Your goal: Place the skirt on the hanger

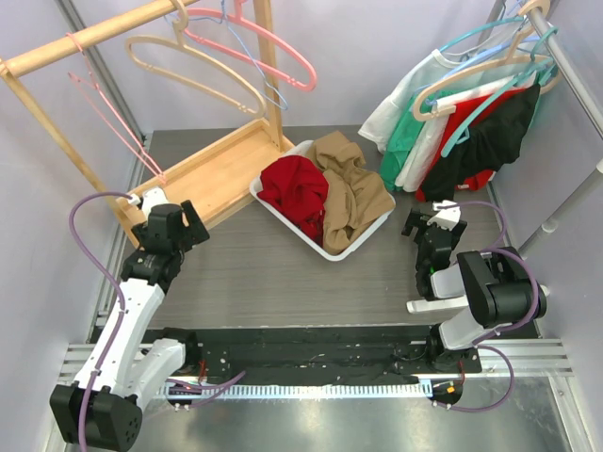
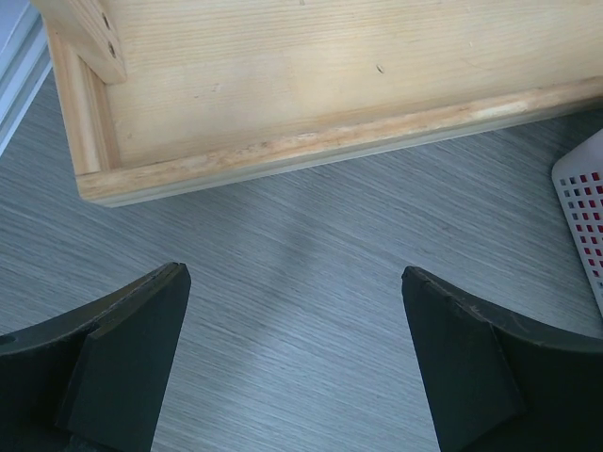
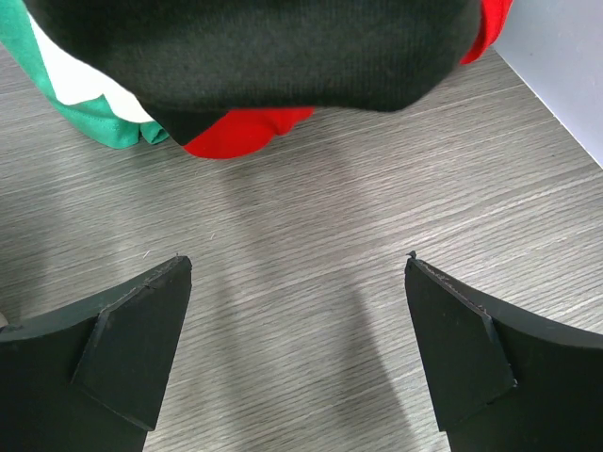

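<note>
Grey table [image 1: 283, 282] | garments [image 1: 350, 193] in basket [image 1: 287, 224] btwn L claw [image 2: 292, 282] & R claw [image 3: 295, 268], apart | both wide

You see two arms, left arm [image 1: 127, 320] and right arm [image 1: 495, 287] | two grippers, left gripper [image 2: 294, 282] and right gripper [image 3: 296, 268] | one white basket [image 1: 285, 222] | two garments in it, one red garment [image 1: 294, 188], one tan garment [image 1: 353, 193] | one wooden rack [image 1: 221, 169]

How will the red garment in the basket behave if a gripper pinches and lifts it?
Likely floppy: the red garment lies crumpled in soft folds, so it should drape and unfurl when raised. It rests against the tan garment in the white basket, so it may drag that along.
</note>
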Available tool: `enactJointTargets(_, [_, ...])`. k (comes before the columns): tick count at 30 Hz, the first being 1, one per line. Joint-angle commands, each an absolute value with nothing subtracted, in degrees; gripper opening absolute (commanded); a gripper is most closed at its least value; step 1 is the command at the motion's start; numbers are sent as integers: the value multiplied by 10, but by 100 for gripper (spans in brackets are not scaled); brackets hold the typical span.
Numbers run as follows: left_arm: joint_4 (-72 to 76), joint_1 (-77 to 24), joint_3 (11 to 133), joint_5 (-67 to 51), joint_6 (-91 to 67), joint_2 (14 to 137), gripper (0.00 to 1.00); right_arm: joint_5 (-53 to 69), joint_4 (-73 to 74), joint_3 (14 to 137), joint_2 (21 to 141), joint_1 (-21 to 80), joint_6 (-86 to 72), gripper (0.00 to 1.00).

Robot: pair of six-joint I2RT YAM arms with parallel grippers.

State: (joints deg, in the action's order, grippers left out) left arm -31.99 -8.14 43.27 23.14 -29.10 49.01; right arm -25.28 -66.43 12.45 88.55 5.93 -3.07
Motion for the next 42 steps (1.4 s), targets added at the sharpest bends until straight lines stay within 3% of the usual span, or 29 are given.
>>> enactJointTargets(1, [-311, -82, 443, 231, -308, 489, 100, -255, -711, 124, 887, 59, -25, 100])
enactJointTargets(20, [-307, -82, 447, 148, -279, 487, 100, -230, -698, 128, 883, 48, -31, 99])
enactJointTargets(22, [-308, -82, 447, 146, -270, 483, 100, -222, -689, 128, 872, 50, -22, 93])
enactJointTargets(27, [-309, -82, 446, 142, -263, 479, 100, -276, -416, 209, 717, 72, -46, 83])
enactJointTargets(29, [-308, -83, 445, 140, -264, 482, 100, -261, -233, 294, 675, 77, -101, 77])
enactJointTargets(32, [-302, -82, 445, 134, -264, 487, 100, -242, -110, 362, 658, 120, -137, 75])
enactJointTargets(37, [-294, -82, 446, 128, -269, 493, 100, -257, -77, 384, 641, 249, -134, 76])
enactJointTargets(42, [-294, -82, 445, 124, -274, 491, 100, -220, -83, 450, 723, 328, -114, 76])
